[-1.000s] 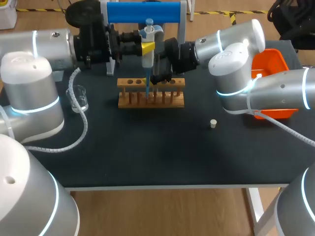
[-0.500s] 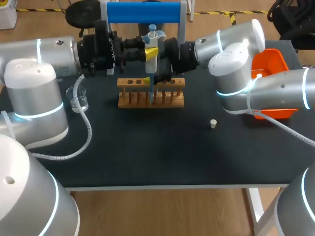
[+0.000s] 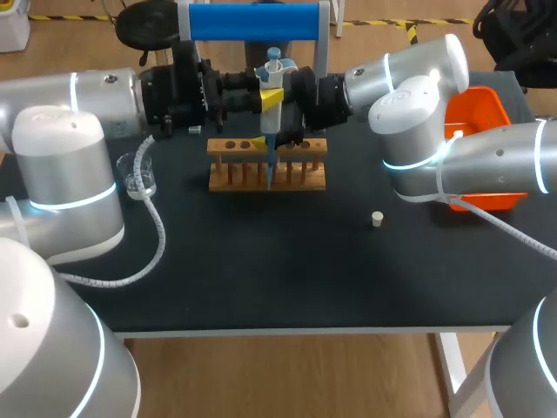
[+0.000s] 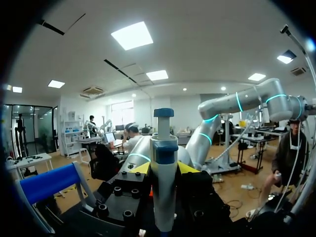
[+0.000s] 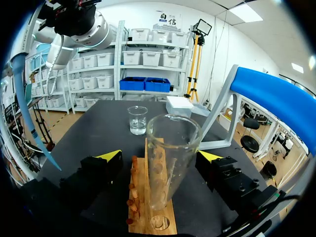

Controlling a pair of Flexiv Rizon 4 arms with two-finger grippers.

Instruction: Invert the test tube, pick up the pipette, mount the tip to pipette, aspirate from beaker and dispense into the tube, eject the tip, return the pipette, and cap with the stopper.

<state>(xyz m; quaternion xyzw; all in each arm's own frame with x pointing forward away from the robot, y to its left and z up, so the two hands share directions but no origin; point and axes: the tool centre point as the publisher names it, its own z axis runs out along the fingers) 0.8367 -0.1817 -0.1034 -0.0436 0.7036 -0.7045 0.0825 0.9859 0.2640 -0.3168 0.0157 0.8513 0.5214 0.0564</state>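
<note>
My left gripper [image 3: 265, 92] is shut on the white-and-blue pipette [image 3: 275, 73], held upright above the wooden rack [image 3: 306, 179]. Its long blue tip [image 3: 269, 161] points down at the rack's middle holes. In the left wrist view the pipette [image 4: 164, 168] stands between the yellow fingertips [image 4: 186, 168]. My right gripper [image 5: 160, 160] is open behind the rack [image 5: 148, 207], its fingers wide on either side of the upright glass test tube [image 5: 170, 158] without touching it. The blue tip [image 5: 29, 113] hangs off to one side. The beaker [image 3: 139, 175] stands left of the rack. The stopper [image 3: 377, 219] lies to the right.
A blue-topped pipette stand [image 3: 254, 22] rises behind the rack. An orange bin [image 3: 481, 111] sits at the right edge behind my right arm. A white box [image 5: 179, 105] lies past the beaker [image 5: 137, 120]. A coiled cable [image 3: 148, 235] hangs from my left arm.
My left arm has carried the pipette a little to the right, so the tip now hangs over the rack's middle. The right gripper has stayed put.
</note>
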